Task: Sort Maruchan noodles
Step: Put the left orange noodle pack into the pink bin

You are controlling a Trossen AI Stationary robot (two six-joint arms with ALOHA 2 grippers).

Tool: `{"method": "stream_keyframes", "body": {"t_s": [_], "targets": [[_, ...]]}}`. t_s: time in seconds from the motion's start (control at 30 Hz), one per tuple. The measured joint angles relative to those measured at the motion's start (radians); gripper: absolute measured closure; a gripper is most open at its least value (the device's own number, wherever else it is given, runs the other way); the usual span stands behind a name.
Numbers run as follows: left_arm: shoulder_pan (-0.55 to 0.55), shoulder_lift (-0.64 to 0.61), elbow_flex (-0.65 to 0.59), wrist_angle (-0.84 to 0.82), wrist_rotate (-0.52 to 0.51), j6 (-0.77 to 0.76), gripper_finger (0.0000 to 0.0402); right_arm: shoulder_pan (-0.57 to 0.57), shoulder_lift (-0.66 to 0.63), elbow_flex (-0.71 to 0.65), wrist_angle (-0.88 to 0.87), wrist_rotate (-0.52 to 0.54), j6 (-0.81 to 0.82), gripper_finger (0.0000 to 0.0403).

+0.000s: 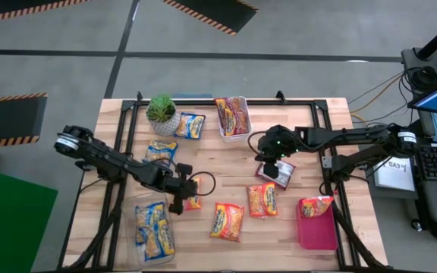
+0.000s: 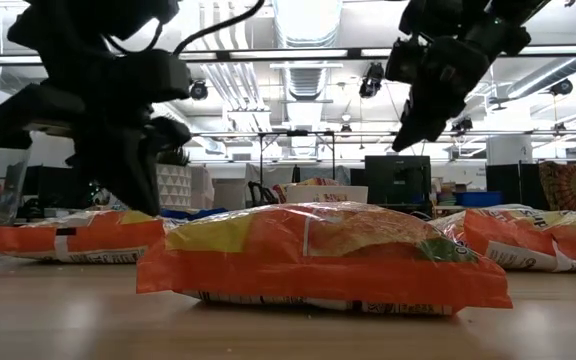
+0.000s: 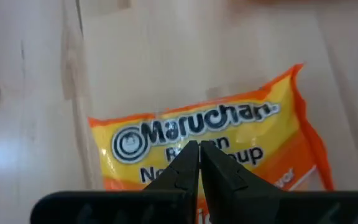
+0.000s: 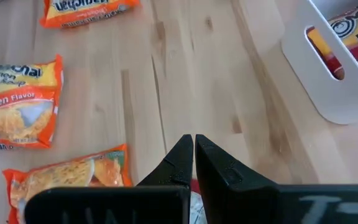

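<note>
Item: left end effector (image 3: 199, 163), fingers pressed together, empty, poised over an orange-yellow packet (image 1: 193, 199) near the table (image 1: 294, 227) front; it should spread before descending and pinch one edge. Right end effector (image 4: 194, 158), likewise closed, hovers above a maroon packet (image 1: 278, 174) mid-table. That packet's label is mostly hidden; bin contents beyond are partly cut off.

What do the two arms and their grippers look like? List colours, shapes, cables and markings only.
Both arms are black, built of slim jointed links. The left arm has a round silver-white cap at its base joint and a black cable looping beside the left gripper. The right arm matches it. The right gripper has two dark, flat, tapering fingers. No markings are legible.
</note>
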Motion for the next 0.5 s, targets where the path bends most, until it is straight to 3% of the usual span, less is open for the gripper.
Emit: {"method": "stream_keyframes", "body": {"t_s": [0.2, 0.43, 0.5], "targets": [[0.011, 0.043, -0.009, 0.008, -0.013, -0.009, 0.0401, 0.000, -0.001, -0.001, 0.038, 0.002, -0.014, 0.0394], [0.048, 0.131, -0.007, 0.145, -0.202, 0.049, 0.0401, 0.000, -0.001, -0.001, 0.069, 0.001, -0.021, 0.0394], [0.068, 0.153, -0.008, 0.217, -0.302, 0.066, 0.0401, 0.000, -0.001, -0.001, 0.079, 0.001, -0.022, 0.0394]]}}
